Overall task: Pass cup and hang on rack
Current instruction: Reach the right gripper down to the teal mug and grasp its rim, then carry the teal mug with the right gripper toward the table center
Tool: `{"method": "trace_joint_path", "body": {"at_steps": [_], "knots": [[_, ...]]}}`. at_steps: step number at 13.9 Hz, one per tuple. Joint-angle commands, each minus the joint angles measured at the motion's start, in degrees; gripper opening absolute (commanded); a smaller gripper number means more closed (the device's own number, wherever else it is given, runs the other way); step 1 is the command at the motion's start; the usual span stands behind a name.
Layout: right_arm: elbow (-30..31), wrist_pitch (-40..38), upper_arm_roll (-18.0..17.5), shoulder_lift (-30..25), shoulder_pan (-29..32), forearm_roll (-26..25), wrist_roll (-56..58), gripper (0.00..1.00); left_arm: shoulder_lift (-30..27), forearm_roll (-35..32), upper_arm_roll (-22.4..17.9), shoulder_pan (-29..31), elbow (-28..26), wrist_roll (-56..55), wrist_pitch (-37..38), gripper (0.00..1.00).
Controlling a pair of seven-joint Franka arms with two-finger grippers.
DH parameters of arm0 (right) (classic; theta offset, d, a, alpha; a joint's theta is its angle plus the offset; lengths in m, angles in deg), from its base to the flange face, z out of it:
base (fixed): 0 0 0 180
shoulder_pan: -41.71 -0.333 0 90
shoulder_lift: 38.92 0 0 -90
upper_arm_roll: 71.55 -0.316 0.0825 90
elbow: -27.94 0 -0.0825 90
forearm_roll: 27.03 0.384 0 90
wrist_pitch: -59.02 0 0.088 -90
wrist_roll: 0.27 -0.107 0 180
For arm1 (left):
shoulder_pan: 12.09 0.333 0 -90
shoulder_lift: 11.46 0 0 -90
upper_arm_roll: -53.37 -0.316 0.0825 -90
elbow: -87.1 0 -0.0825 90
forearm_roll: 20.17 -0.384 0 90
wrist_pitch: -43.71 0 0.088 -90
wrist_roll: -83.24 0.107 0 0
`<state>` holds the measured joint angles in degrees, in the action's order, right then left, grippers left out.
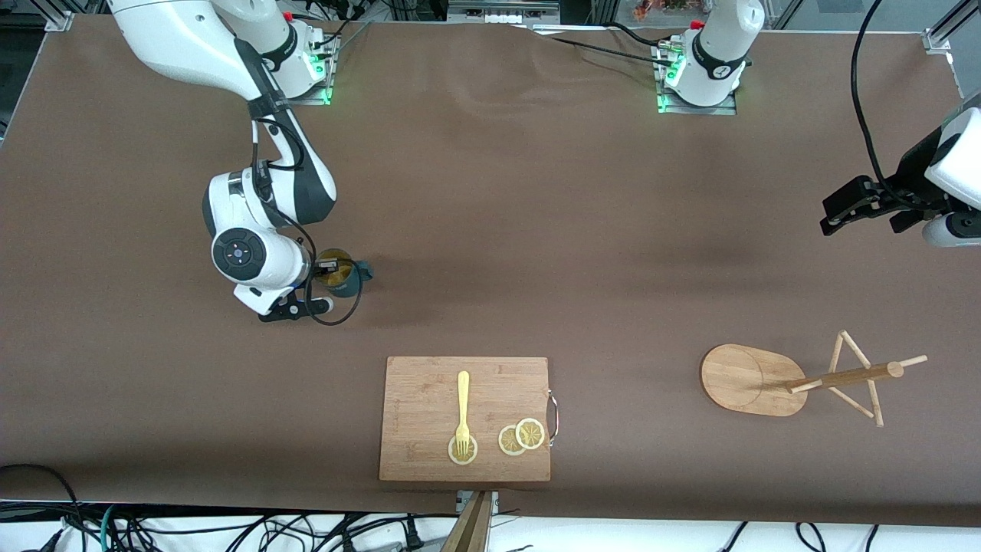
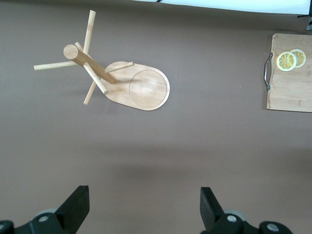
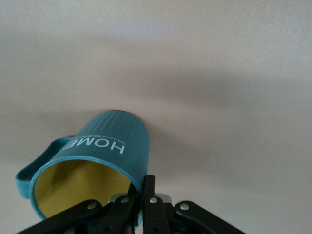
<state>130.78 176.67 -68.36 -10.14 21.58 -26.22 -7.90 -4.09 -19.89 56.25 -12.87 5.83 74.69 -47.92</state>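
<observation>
The dark teal ribbed cup [image 1: 346, 285], yellowish-tan inside, is toward the right arm's end of the table. My right gripper [image 1: 334, 267] is shut on its rim. In the right wrist view the cup [image 3: 105, 144] is tilted, with one finger inside and one outside the wall where the gripper [image 3: 142, 195] pinches it. I cannot tell whether the cup touches the table. The wooden rack [image 1: 835, 377] stands on its oval base toward the left arm's end and also shows in the left wrist view [image 2: 92, 63]. My left gripper [image 1: 831, 215] is open and empty over bare table, its tips wide apart [image 2: 144, 207].
A rectangular wooden cutting board [image 1: 429, 399] lies near the table's front edge at the middle, with a yellow fork [image 1: 463, 406] and lemon slices [image 1: 521, 437] on it. A part of the board [image 2: 292, 83] shows in the left wrist view. A brown cloth covers the table.
</observation>
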Motion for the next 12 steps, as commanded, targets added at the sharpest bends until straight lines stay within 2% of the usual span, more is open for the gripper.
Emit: {"method": "trace_joint_path", "body": {"at_steps": [1, 2, 4, 6, 10, 12], "knots": [[-2.55, -3.02, -0.28, -1.52, -0.34, 0.51, -1.96, 0.0, 0.53, -1.25, -0.06, -0.28, 1.38, 0.2, 0.41, 1.0], [-4.91, -4.77, -0.98, -1.44, -0.34, 1.47, -2.13, 0.0, 0.53, -1.25, -0.06, -0.28, 1.29, 0.2, 0.41, 1.0], [-9.57, -8.73, -3.08, -1.27, -0.87, 6.81, -6.41, 0.0, 0.53, -1.33, -0.06, -0.19, 1.38, 0.2, 0.41, 1.0], [-13.09, -8.31, -3.8, 0.31, -4.1, 10.6, -15.09, 0.0, 0.62, -1.33, -0.06, -0.19, 1.29, 0.2, 0.41, 1.0], [-25.64, -7.26, -3.63, 9.25, -16.13, 9.92, -33.29, 0.0, 0.62, -1.33, -0.06, -0.02, 1.29, 0.29, 0.41, 1.0], [-29.27, -3.67, -3.54, 13.14, -20.98, 9.65, -36.58, 0.0, 0.62, -1.25, -0.15, 0.07, 1.29, 0.29, 0.32, 1.0]]}}
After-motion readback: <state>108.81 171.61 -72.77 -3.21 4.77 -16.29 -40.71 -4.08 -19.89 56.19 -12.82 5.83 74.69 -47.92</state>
